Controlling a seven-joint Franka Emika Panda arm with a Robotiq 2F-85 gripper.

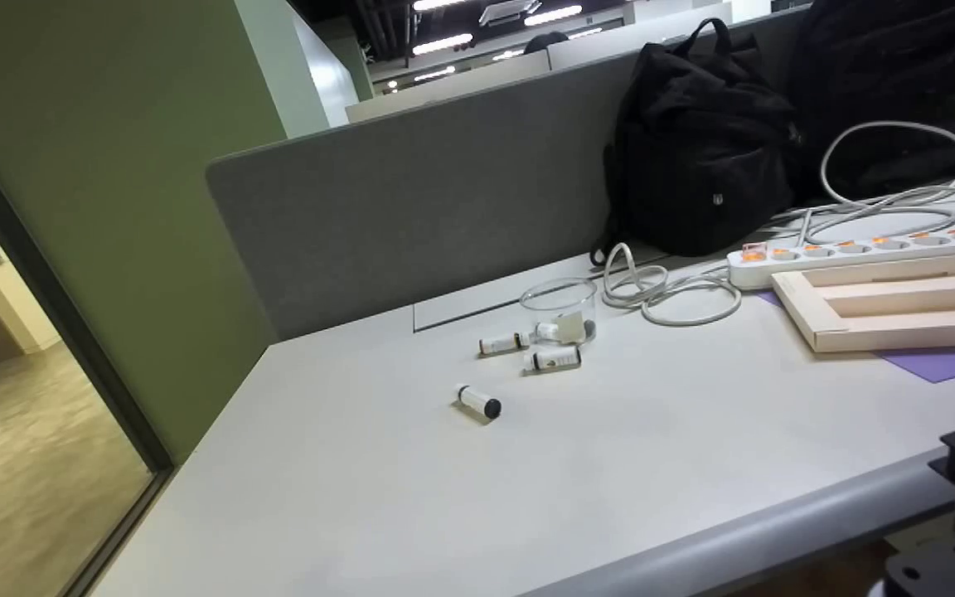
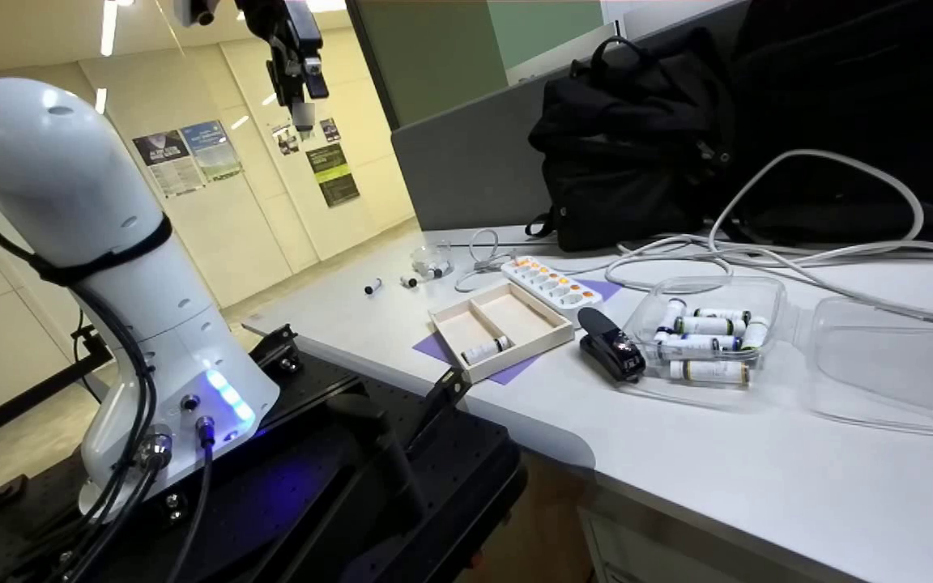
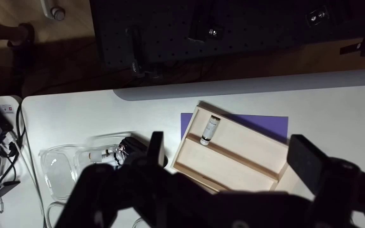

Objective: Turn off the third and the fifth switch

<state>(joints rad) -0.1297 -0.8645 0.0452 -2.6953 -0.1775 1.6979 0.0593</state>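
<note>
White, with orange switches (image 1: 753,256), the multi-socket power strip (image 2: 551,283) lay beside the wooden tray that was below our pincer (image 3: 230,152), whose fingers (image 3: 306,161) we observed wide apart.

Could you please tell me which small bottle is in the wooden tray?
The bottle lying in the compartment nearer the grey table edge; the others are in or near the clear plastic box or clear cup.

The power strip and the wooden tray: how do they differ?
The power strip is white; the wooden tray is pale beige. The strip is narrow, the tray broader. The strip carries sockets and orange switches; the tray is divided and holds a bottle. Both are longer than wide.
</note>
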